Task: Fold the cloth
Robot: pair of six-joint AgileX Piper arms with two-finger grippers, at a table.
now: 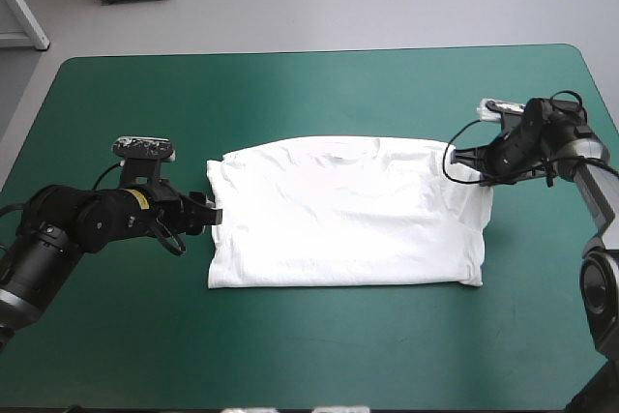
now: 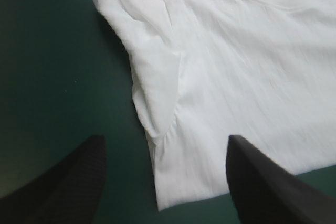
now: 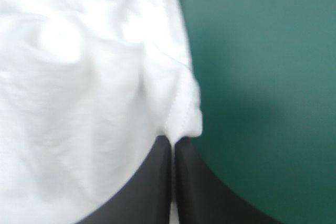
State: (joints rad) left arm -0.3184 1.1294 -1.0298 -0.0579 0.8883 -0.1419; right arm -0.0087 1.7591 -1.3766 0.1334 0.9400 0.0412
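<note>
The white T-shirt (image 1: 343, 212) lies folded lengthwise in a wide band across the middle of the teal-green table, its collar toward the far edge. My left gripper (image 1: 210, 213) is open at the shirt's left edge, its fingers (image 2: 58, 187) apart well above the folded sleeve (image 2: 155, 77). My right gripper (image 1: 462, 163) is shut on the T-shirt (image 3: 94, 103) at its right end, pinching a bunched fold (image 3: 184, 119) that rises a little off the table.
Bare teal-green cover (image 1: 309, 355) surrounds the shirt, with wide strips along the near edge and the far edge (image 1: 309, 84). The arms sit low at the left and right sides.
</note>
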